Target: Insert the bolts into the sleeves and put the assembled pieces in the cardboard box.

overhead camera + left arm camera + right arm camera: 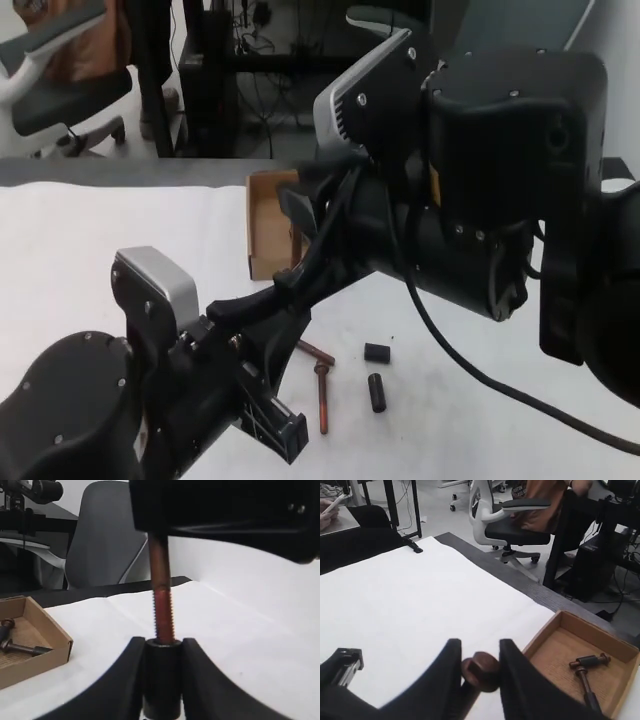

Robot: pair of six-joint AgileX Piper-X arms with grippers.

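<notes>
The left gripper [162,650] is pinching a black sleeve [162,677], holding it upright with both jaws pressed against its sides. Straight above those jaws a copper-coloured bolt [161,595] is hanging point down. Its threaded tip is sitting just inside the sleeve's mouth, and most of the shank is showing above it. The right gripper [480,652] is doing the holding up there, its jaws clamped on the bolt's head end from either side.

The cardboard box [600,637] is sitting on the bench [80,250], just off to the side of the right jaws and a little beyond them. From the left jaws it is near but clearly apart. Inside it, a dark bolt-shaped piece [589,661] is lying flat beside a second dark piece [590,692].

Out on the white bench cover, away from the box, more parts are waiting in neither pair of jaws. A spare bolt [322,397] is touching a shorter spare bolt [314,350] at the head. Just beside them are a spare sleeve [377,352] and a longer spare sleeve [377,392].
</notes>
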